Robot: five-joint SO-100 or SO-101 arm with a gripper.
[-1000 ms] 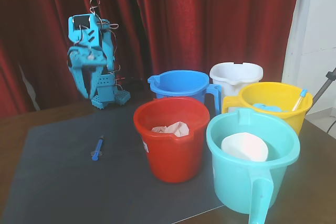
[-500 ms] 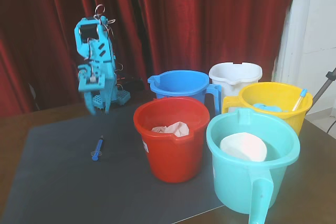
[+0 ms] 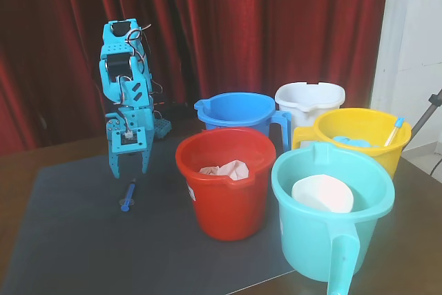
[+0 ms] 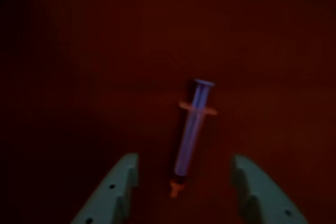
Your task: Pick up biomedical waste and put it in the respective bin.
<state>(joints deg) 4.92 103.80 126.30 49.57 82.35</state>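
Note:
A small blue syringe [image 3: 128, 195] lies flat on the dark mat, in front of the arm. My gripper [image 3: 128, 168] hangs just above and behind it, pointing down, jaws open and empty. In the wrist view the syringe [image 4: 192, 134] lies lengthwise between the two fingertips [image 4: 126, 174], its tip near them and its plunger end farther away; my gripper [image 4: 184, 174] is open around that tip end. The view is dark and reddish. Several buckets stand to the right: red [image 3: 226, 183], blue [image 3: 238, 114], white [image 3: 310, 100], yellow [image 3: 359, 136], teal [image 3: 331, 212].
The red bucket holds crumpled paper [image 3: 226, 168], the teal one a white cup [image 3: 322, 193]. A pale syringe [image 3: 394, 131] leans in the yellow bucket. A red curtain [image 3: 242, 25] hangs behind. The dark mat [image 3: 76, 240] reaches left and forward of the arm.

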